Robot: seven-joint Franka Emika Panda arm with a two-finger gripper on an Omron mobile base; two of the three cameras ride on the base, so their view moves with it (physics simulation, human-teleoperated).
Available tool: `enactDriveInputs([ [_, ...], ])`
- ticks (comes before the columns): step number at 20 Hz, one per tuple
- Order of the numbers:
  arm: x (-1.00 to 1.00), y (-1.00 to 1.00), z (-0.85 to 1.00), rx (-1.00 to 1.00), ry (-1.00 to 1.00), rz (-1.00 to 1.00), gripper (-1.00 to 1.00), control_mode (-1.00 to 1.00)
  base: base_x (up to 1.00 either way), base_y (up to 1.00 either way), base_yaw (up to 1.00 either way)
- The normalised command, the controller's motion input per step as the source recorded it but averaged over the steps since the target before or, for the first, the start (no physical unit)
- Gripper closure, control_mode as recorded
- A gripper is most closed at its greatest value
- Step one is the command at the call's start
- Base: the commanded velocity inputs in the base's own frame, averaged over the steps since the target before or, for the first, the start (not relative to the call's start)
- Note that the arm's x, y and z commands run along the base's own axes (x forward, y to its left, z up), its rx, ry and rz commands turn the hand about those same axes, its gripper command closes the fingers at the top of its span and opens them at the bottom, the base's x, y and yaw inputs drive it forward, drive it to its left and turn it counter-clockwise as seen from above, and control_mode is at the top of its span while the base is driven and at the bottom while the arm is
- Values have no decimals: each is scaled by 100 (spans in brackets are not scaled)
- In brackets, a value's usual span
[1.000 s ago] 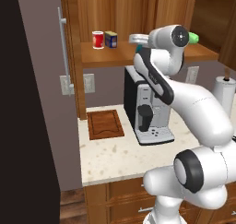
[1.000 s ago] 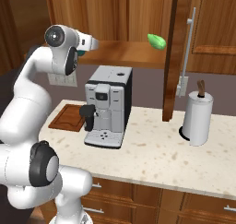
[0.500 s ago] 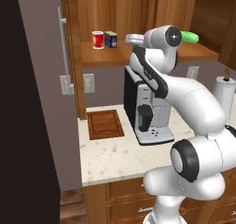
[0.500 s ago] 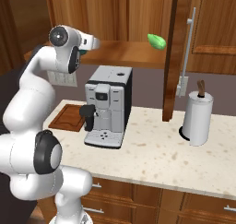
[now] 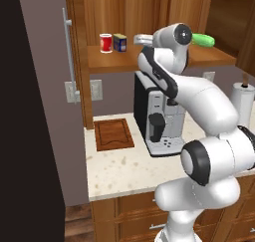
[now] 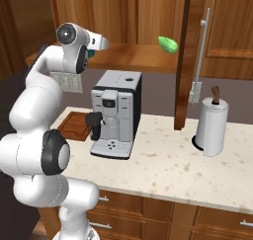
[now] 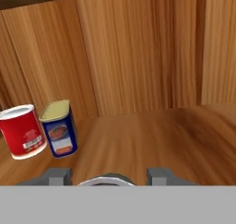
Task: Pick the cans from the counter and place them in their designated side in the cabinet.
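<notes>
The two fingers (image 7: 58, 174) rise as grey stubs at the bottom of the hand view, well apart, and between them sits the rounded grey lid of the teal can (image 7: 105, 180); they appear to be clamped on its sides, though the contact itself lies below the edge of the view. In the right base view a sliver of teal (image 6: 90, 53) shows at the hand, raised to the level of the cabinet (image 5: 149, 17). Ahead of the fingers stretches the bare wooden shelf board (image 7: 156, 135), and off to the left on it stand the dark blue can (image 7: 59, 128), upright with its yellow top and a pictured label, and just beside it the red can (image 7: 22, 131) with a white rim; whether the two touch cannot be told. A green object (image 5: 203, 40) lies on the shelf further right, behind the arm in the left base view. Below, the coffee machine (image 5: 162, 116) and a wooden cutting board (image 5: 113, 134) rest on the tabletop (image 5: 124, 169), with a paper towel holder (image 6: 212, 125) off to the right. The likely risk from here is release from too high or at a tilt, since the small can could tip and roll along the smooth board. Set too far left, it could knock the blue can into the red one. The hand's grip on the short can is also shallow, so a slip during the reach inward is possible.
</notes>
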Motion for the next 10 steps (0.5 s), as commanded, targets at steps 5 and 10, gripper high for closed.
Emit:
enactDriveInputs([
  [5,24,3,-7,0,3,0,100,-100,0,0,0],
  [10,30,2,-21,0,1,1,100,-100,0,0,0],
])
